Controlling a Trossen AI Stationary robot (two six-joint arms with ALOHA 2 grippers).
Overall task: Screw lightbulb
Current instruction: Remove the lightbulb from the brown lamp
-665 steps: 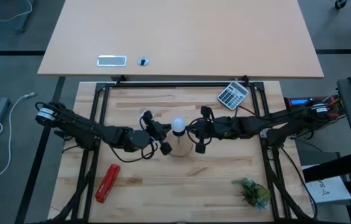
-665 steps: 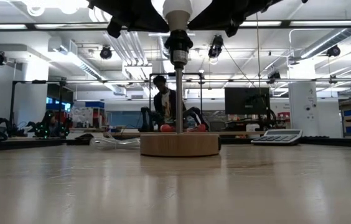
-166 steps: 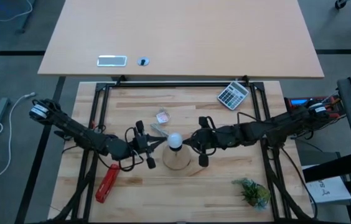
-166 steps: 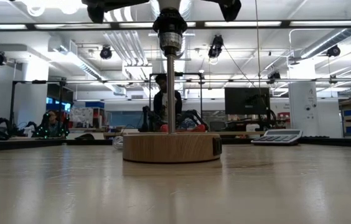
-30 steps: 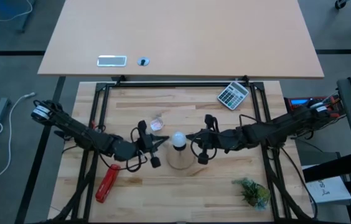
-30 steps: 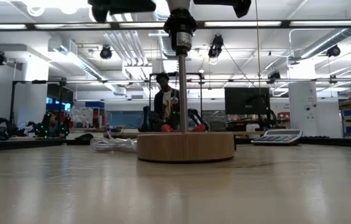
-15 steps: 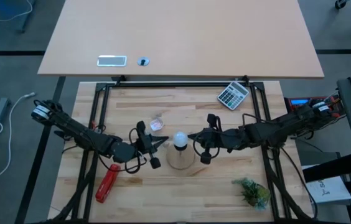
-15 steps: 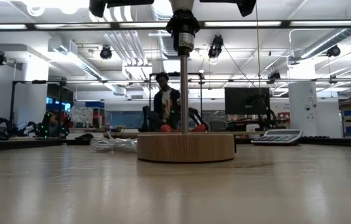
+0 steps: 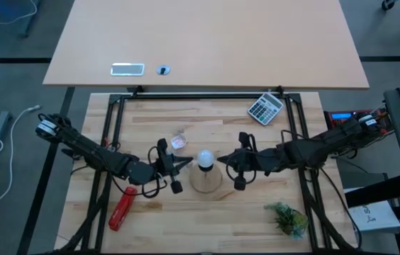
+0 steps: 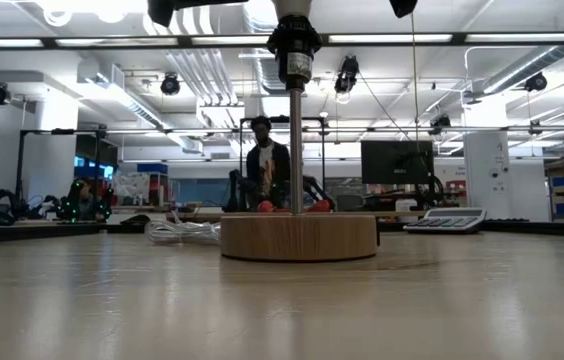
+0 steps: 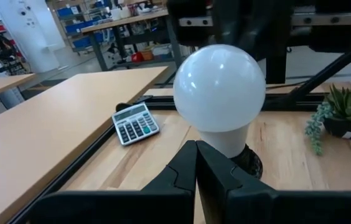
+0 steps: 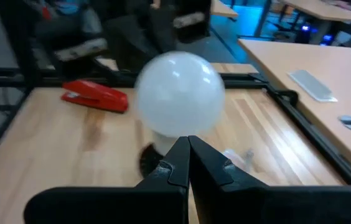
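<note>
- The lightbulb (image 9: 204, 159) sits upright in the black socket (image 10: 293, 45) atop a post on the wooden disc (image 10: 298, 236), between the two hands
- Left hand (image 9: 184, 162) points at the bulb from just beside it, fingers pressed together, holding nothing
- Right hand (image 9: 223, 159) faces it from the opposite side, near but apart, fingers also pressed together and empty
- Beyond the left hand lies a clear plastic scrap (image 9: 179, 140); nearer its arm, a red stapler (image 9: 122, 208)
- A calculator (image 9: 265, 108) and small plant (image 9: 288, 218) lie well apart from the right hand on the table (image 9: 157, 227)
</note>
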